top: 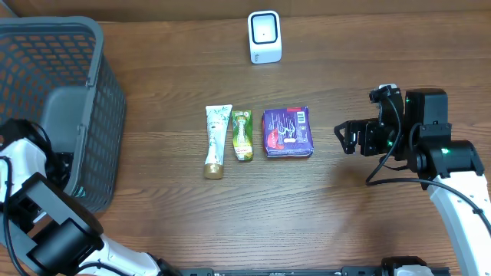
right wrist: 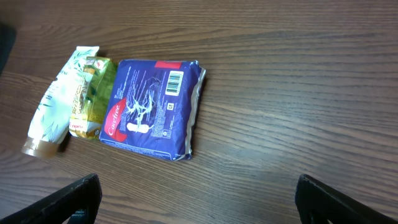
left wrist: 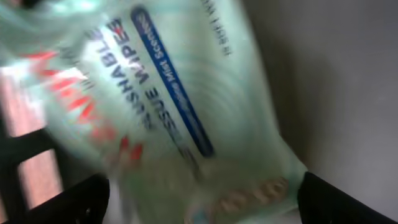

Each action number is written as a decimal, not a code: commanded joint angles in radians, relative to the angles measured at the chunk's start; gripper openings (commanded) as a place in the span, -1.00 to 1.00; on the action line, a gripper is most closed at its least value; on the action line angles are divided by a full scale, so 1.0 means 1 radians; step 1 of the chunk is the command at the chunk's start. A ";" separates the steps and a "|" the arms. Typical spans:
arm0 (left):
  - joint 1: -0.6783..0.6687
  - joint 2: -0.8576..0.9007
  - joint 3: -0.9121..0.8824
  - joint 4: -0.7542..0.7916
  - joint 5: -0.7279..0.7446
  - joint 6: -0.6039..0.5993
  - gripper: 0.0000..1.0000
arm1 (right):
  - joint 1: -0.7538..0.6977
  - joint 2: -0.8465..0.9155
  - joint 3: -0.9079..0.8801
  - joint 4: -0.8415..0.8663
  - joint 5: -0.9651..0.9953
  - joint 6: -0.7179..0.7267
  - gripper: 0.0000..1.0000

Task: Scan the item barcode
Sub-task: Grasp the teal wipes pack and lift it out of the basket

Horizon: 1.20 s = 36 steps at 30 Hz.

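**Down in the basket: wipes pack between spread left fingers**

Close before the left wrist camera, the wipes pack (left wrist: 174,106) fills the view. It is a pale green packet with a blue label stripe, tilted and blurred. Grey floor shows to its right and dark mesh bars to its lower left, so it sits inside the grey basket (top: 92,46) at the table's left end. The left gripper (left wrist: 214,196) is spread wide. The pack's lower end lies between its fingertips, and no pinch is visible.

On the wooden table (top: 345,222), well apart from the basket, a white tube (top: 216,140), a green sachet (top: 242,136) and a purple pack (top: 288,132) lie side by side. The white scanner (top: 265,36) stands beyond them. The right gripper (top: 345,138) hovers just right of the purple pack, its jaws wide apart and empty.
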 commanded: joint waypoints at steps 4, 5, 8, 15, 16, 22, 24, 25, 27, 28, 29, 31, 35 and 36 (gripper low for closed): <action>-0.006 0.010 -0.114 0.129 -0.013 -0.050 0.71 | 0.001 -0.003 0.022 0.003 0.002 0.000 1.00; -0.007 0.010 -0.121 0.142 -0.013 -0.050 0.62 | 0.001 -0.003 0.022 0.003 0.002 -0.001 1.00; -0.007 0.010 -0.121 0.176 0.019 -0.023 -0.02 | 0.001 -0.003 0.022 0.003 0.002 -0.001 1.00; -0.007 0.010 -0.084 0.239 0.246 0.103 -0.92 | 0.001 -0.003 0.022 0.003 0.002 0.000 1.00; -0.007 0.010 -0.066 0.238 0.294 0.131 -0.92 | 0.001 -0.003 0.022 0.003 0.002 -0.001 1.00; -0.013 0.010 0.086 0.155 0.592 0.296 -0.92 | 0.001 -0.003 0.022 0.003 0.002 -0.001 1.00; -0.023 0.010 0.167 0.088 0.636 0.327 -0.92 | 0.001 -0.003 0.022 0.003 0.002 -0.001 1.00; -0.031 0.010 0.210 0.052 0.642 0.343 -0.92 | 0.001 -0.003 0.022 0.003 0.002 -0.001 1.00; -0.052 0.010 0.312 -0.033 0.639 0.389 -0.92 | 0.001 -0.003 0.022 0.003 0.002 -0.001 1.00; -0.066 0.010 0.372 -0.079 0.630 0.418 -0.92 | 0.001 -0.003 0.022 0.003 0.002 -0.001 1.00; -0.077 0.009 0.417 -0.113 0.618 0.433 -0.92 | 0.001 -0.003 0.022 0.003 0.002 -0.001 1.00; -0.108 0.009 0.534 -0.198 0.579 0.445 -0.92 | 0.001 -0.003 0.022 0.003 0.002 0.000 1.00; -0.173 0.005 0.742 -0.328 0.550 0.495 -0.92 | 0.001 -0.003 0.022 0.003 0.002 -0.001 1.00; -0.204 0.002 0.811 -0.378 0.530 0.513 -0.92 | 0.001 -0.003 0.022 0.003 0.002 -0.001 1.00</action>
